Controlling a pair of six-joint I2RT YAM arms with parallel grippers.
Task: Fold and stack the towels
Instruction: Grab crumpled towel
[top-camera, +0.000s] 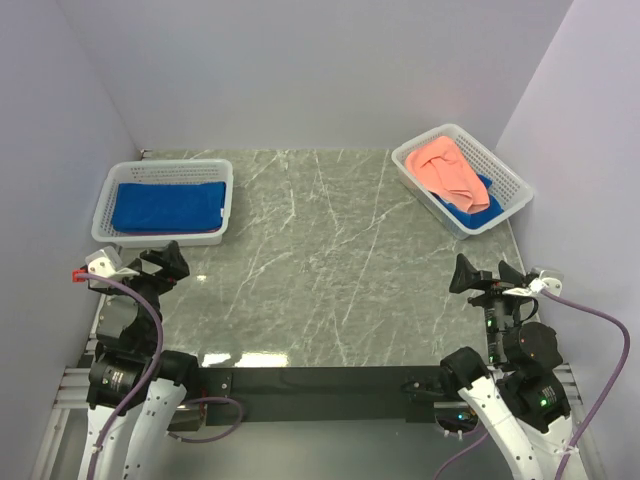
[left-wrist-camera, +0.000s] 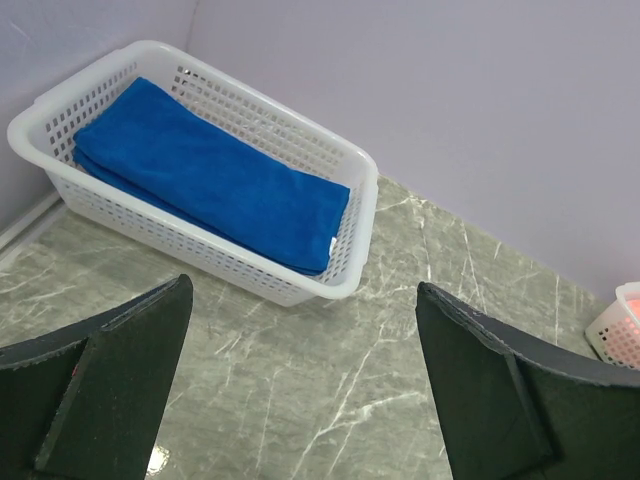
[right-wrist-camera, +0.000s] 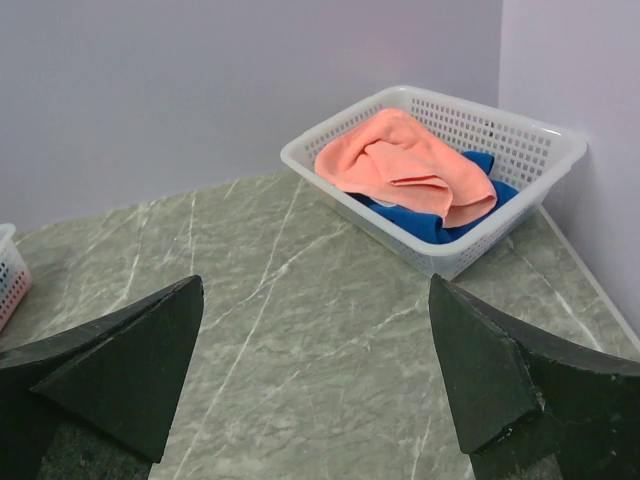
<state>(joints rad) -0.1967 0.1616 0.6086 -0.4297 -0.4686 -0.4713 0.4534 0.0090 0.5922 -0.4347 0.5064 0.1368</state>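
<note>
A folded royal blue towel (top-camera: 168, 206) (left-wrist-camera: 210, 175) lies flat in the white basket (top-camera: 108, 200) (left-wrist-camera: 352, 262) at the far left. In the far right basket (top-camera: 505, 178) (right-wrist-camera: 535, 150) a crumpled salmon-pink towel (top-camera: 448, 170) (right-wrist-camera: 405, 165) sits on top of a blue towel (top-camera: 470, 207) (right-wrist-camera: 420, 222). My left gripper (top-camera: 158, 262) (left-wrist-camera: 305, 290) hangs open near the table's left front, empty, well short of its basket. My right gripper (top-camera: 488, 275) (right-wrist-camera: 315, 285) is open and empty at the right front, facing the right basket from a distance.
The grey-green marble tabletop (top-camera: 320, 260) spreads between the two baskets. Pale walls close the scene at the back and on both sides. A black bar (top-camera: 320, 385) runs along the near edge between the arm bases.
</note>
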